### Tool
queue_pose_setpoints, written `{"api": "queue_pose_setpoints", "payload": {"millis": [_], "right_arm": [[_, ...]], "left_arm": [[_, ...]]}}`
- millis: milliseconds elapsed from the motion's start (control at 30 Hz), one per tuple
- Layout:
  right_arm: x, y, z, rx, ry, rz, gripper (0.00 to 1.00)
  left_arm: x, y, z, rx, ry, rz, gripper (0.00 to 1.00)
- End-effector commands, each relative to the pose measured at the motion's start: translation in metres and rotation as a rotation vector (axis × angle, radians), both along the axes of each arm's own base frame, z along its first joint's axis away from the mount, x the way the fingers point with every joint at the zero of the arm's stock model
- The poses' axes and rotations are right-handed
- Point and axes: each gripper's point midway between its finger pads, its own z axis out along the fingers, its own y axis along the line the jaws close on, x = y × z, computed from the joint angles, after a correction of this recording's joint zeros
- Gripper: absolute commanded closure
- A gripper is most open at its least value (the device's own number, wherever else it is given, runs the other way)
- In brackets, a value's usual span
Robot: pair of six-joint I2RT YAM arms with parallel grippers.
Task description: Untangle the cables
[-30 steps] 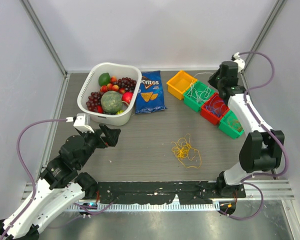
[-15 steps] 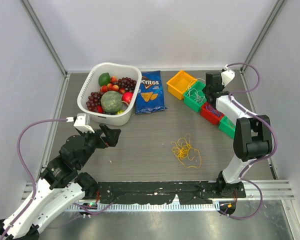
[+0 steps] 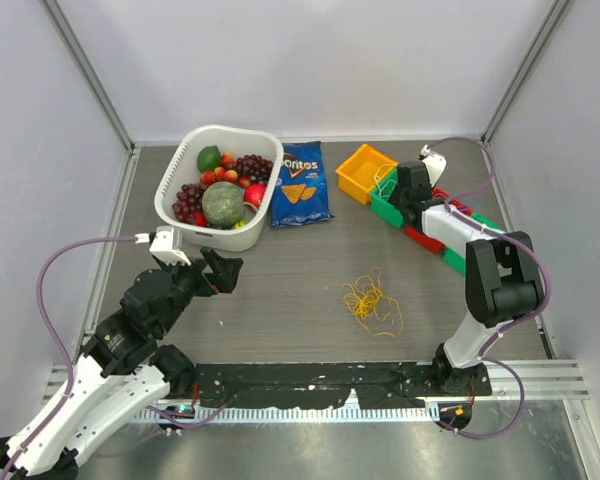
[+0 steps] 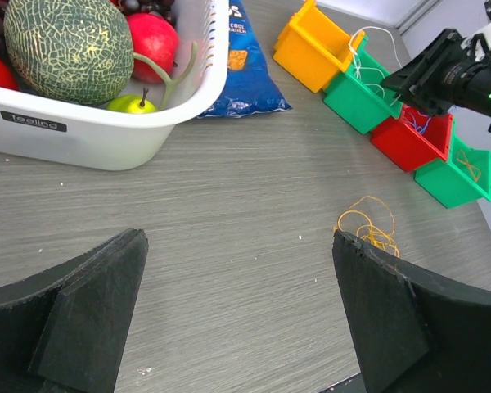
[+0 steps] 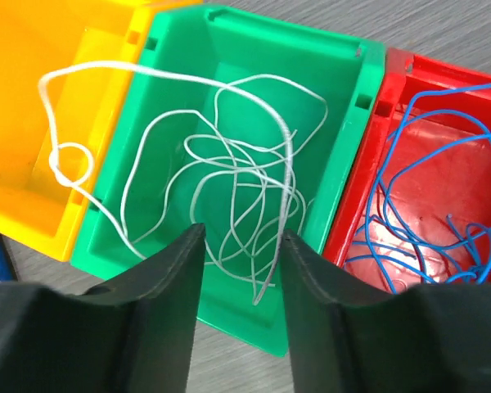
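Because the yellow strings (image 3: pixel 370 303) on the tabletop (image 3: pixel 280 280) right of centre are light and limp, pinch one outer loop, your left pincer (image 4: pixel 237 278) gaping wide, your right pincer (image 5: pixel 241 246) parted over the white string (image 5: pixel 229 155) in its green bin (image 5: pixel 335 139).

Lit brightly and evenly from overhead, with only faint, soft shadows on the grey table (image 3: pixel 300 270). Caught a white glare patch on the floor of the red bin (image 5: pixel 430 164). Rendered sharp throughout, except slightly soft on the dark right fingers close to the lens.
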Motion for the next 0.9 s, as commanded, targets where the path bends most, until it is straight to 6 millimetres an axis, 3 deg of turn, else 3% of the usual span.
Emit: {"api": "queue_pose_setpoints", "payload": {"millis": [0, 100, 267, 367, 400, 433, 467, 500, 600, 733, 867], "right_arm": [[-0.001, -0.01, 0.046, -0.094, -0.044, 0.053, 0.46], [0.006, -0.01, 0.061, -0.109, -0.048, 0.077, 0.35], [0.018, -0.004, 0.086, -0.086, -0.06, 0.11, 0.28], [0.03, 0.007, 0.091, -0.055, -0.078, 0.149, 0.25], [0.033, 0.01, 0.083, -0.048, -0.059, 0.16, 0.25], [0.04, 0.02, 0.089, -0.021, -0.079, 0.192, 0.25], [0.046, 0.026, 0.079, -0.004, -0.061, 0.221, 0.26], [0.053, 0.037, 0.083, 0.028, -0.076, 0.259, 0.32], [0.064, 0.047, 0.069, 0.068, -0.067, 0.283, 0.48], [0.074, 0.044, 0.062, 0.044, -0.074, 0.27, 0.56], [0.076, 0.046, 0.049, 0.034, -0.049, 0.29, 0.56]], "left_arm": [[0.006, -0.007, 0.008, -0.027, -0.022, -0.006, 0.0], [0.006, -0.007, 0.007, -0.026, -0.023, -0.007, 0.0], [0.004, -0.004, 0.008, -0.03, -0.027, -0.002, 0.0], [0.005, -0.004, 0.008, -0.03, -0.029, -0.002, 0.0], [0.005, -0.005, 0.009, -0.032, -0.03, -0.004, 0.0], [0.005, -0.006, 0.008, -0.029, -0.027, -0.005, 0.0], [0.005, -0.006, 0.008, -0.029, -0.026, -0.007, 0.0], [0.005, -0.006, 0.008, -0.028, -0.025, -0.008, 0.01], [0.005, -0.005, 0.007, -0.027, -0.024, -0.005, 0.0], [0.005, -0.003, 0.008, -0.026, -0.027, 0.005, 0.01], [0.006, -0.005, 0.009, -0.028, -0.029, -0.001, 0.0]]}}
